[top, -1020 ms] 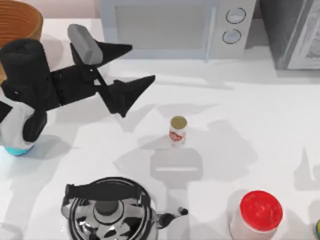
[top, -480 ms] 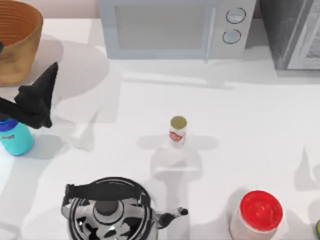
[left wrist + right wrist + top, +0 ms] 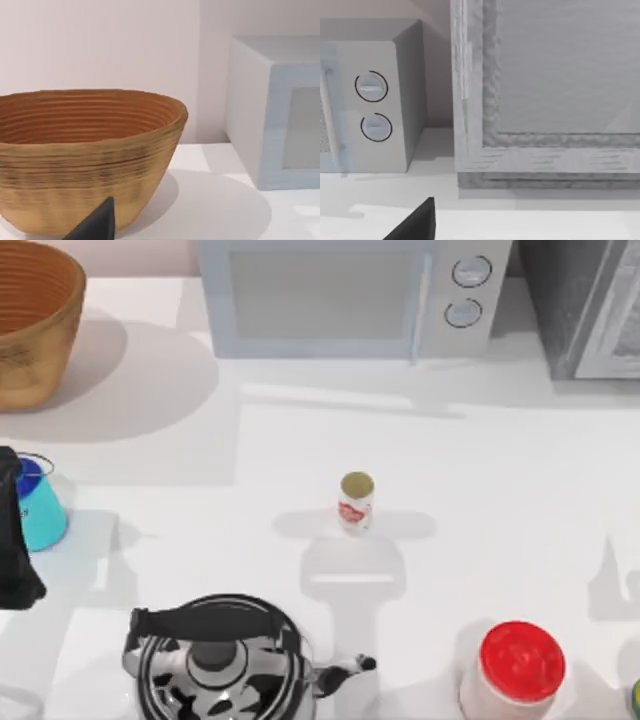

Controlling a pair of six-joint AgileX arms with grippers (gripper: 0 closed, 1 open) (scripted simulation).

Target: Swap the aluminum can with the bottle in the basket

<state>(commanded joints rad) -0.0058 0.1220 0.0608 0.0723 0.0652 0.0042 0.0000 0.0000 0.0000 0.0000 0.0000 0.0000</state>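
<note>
While the bottle (image 3: 40, 510) stands outside the basket (image 3: 40, 350), gripper states are unclear.

Bottle (image 3: 38, 515) half behind the left pincer (image 3: 14, 570), itself cut by the edge.

Left arm (image 3: 14, 560): matte black, smooth, no markings, seen as a dark slab w/ a rounded end. Left gripper fingertip (image 3: 95, 224): dark charcoal wedge, sharp pointed tip. Right gripper fingertip (image 3: 415, 224): same black wedge, flat facets.
</note>
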